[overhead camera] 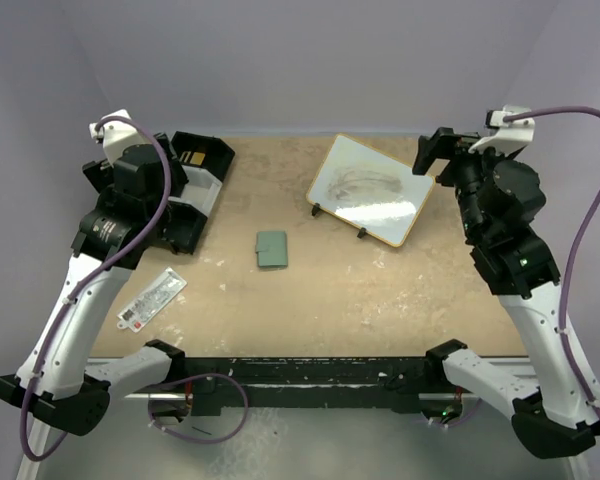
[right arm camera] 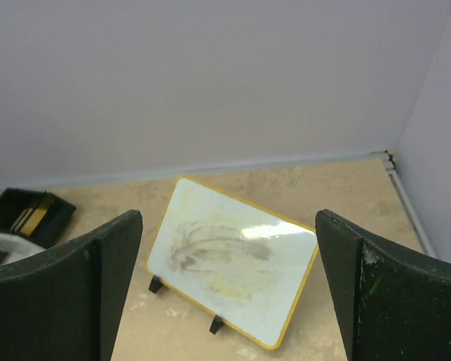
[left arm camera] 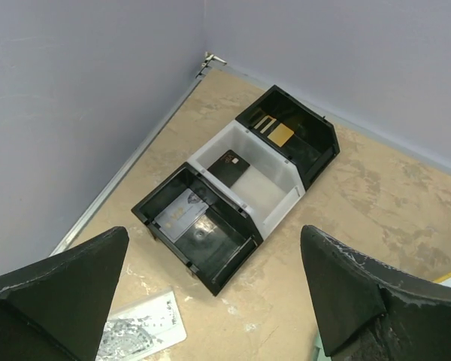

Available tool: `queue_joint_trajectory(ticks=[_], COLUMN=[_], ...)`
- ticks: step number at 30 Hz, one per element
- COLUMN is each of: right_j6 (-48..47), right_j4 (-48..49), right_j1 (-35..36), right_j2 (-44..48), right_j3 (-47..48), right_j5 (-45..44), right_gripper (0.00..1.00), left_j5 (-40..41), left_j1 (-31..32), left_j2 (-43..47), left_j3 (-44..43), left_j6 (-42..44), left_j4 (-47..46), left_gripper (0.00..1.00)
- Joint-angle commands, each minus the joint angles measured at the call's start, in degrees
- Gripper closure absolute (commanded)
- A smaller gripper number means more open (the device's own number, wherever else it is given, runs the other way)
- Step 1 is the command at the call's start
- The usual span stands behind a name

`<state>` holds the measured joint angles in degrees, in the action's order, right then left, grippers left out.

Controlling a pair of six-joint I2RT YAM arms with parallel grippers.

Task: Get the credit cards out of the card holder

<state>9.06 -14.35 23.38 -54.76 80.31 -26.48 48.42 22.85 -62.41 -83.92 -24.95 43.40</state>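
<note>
top view: card holder, grey-green, folded shut, lies flat near centre of table, well apart from both arms. credit cards can be seen in the tray. left gripper: jaws spread wide, holding nothing, hovers over black-and-white 3-compartment tray at far left. right gripper: jaws wide apart, empty, faces propped whiteboard w/ yellow rim, far right. clear packet lies near left edge.

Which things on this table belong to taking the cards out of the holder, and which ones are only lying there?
For the job:
- card holder, folded shut

Only lying there:
- three-compartment tray
- whiteboard
- clear packet
</note>
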Motion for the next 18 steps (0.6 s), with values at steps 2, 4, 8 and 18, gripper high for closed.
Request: queue_joint_trajectory(ticks=[2, 4, 8, 18], right_j6=[4.26, 5.95, 7.44, 13.03], right_j4=[4.57, 6.30, 6.30, 5.99], right_j1=[-3.74, -4.55, -4.29, -0.17], right_j2=[-0.13, -0.39, -2.42, -14.80], right_j3=[-6.70, -10.47, -16.38, -24.56], right_j5=[13.92, 19.33, 27.38, 38.37], right_gripper=[0.00, 0.00, 0.00, 0.00], left_j5=[-1.34, -3.15, -7.43, -27.60], left_j1=[-2.21, -3.10, -5.00, -8.66], left_j2=[2.92, 4.23, 8.50, 14.92], left_j3=[2.56, 4.25, 9.35, 20.73], left_j6=[-1.25, -1.55, -4.58, -9.87], left_j4=[-0.31, -0.27, -0.25, -1.49], left_gripper=[0.06, 0.06, 0.07, 0.11])
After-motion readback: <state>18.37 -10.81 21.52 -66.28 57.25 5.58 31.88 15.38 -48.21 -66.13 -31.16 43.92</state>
